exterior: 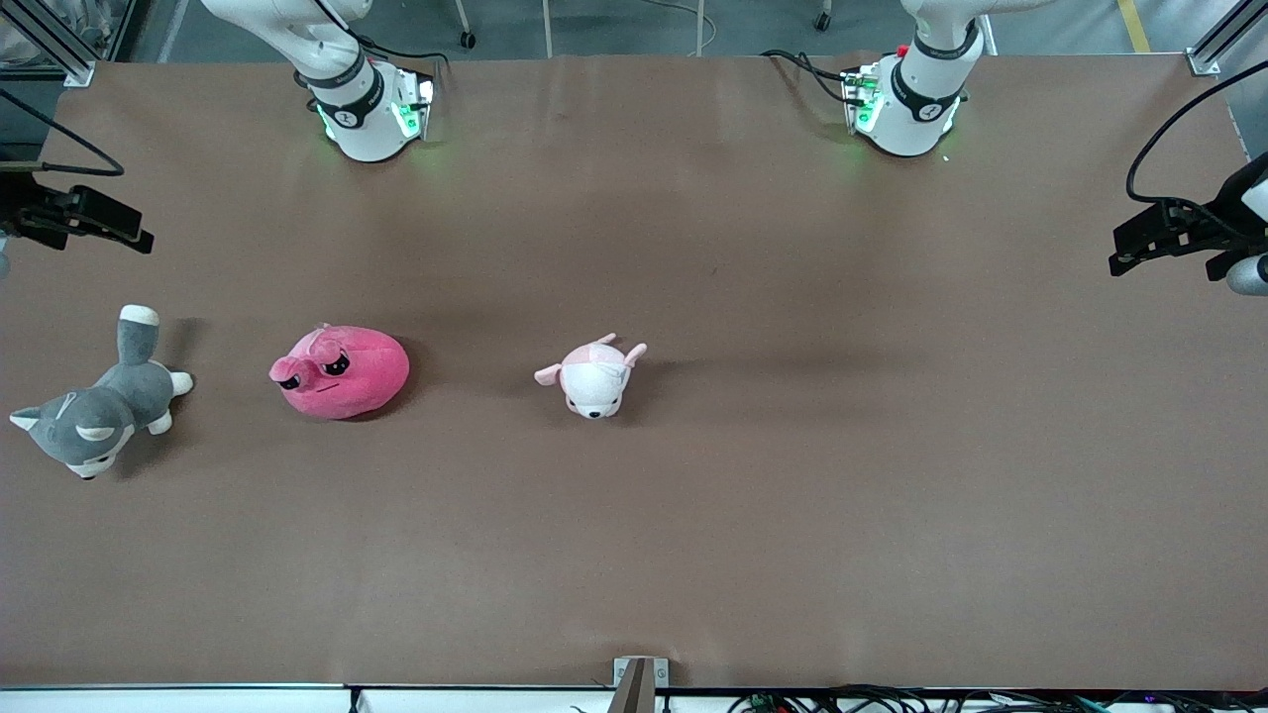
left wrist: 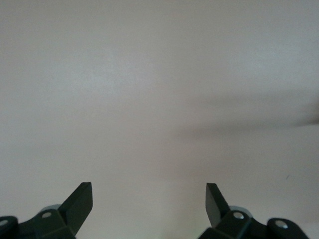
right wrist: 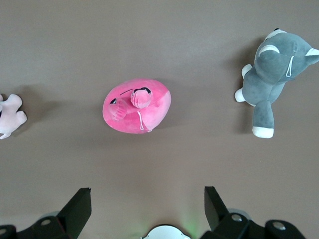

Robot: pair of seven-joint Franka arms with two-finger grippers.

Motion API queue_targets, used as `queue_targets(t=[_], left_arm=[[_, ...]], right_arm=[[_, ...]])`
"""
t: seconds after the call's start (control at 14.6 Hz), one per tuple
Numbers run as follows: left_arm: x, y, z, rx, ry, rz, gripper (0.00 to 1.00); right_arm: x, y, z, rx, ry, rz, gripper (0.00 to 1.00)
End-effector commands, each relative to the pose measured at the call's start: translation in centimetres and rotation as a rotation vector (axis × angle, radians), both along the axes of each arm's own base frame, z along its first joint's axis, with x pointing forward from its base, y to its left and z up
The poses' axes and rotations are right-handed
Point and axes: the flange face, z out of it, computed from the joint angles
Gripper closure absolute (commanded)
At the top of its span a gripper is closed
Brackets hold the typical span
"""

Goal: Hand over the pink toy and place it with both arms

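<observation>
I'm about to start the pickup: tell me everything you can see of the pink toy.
The pink toy is a hot-pink, rounded plush blob with dark droopy eyes and small bumps on its face. It lies on the brown table, toward the right arm's end, between the grey husky plush and the small white puppy plush, touching neither. No gripper touches it.

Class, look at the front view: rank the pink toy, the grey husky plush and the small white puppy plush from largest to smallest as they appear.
1. and 2. pink toy and grey husky plush: too alike to rank; the husky spans longer, the pink toy looks bulkier.
3. white puppy plush: clearly smallest.
</observation>
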Motion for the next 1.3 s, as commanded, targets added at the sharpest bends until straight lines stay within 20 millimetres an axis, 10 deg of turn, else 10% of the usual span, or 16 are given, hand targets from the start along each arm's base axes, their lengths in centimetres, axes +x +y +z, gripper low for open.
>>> queue_targets(t=[0.0,1.23], left_arm=[[-0.5,0.0,0.7,0.022,-0.002,-0.009,0.00],[-3.1,1.2,2.2,0.006,-0.049,0.012,0.00]], right_arm=[[-1.3,-0.4,0.4,-0.022,-0.011,-0.017,0.00],[-5.2,0.1,3.2,-0.001,-0.062,0.001,0.00]])
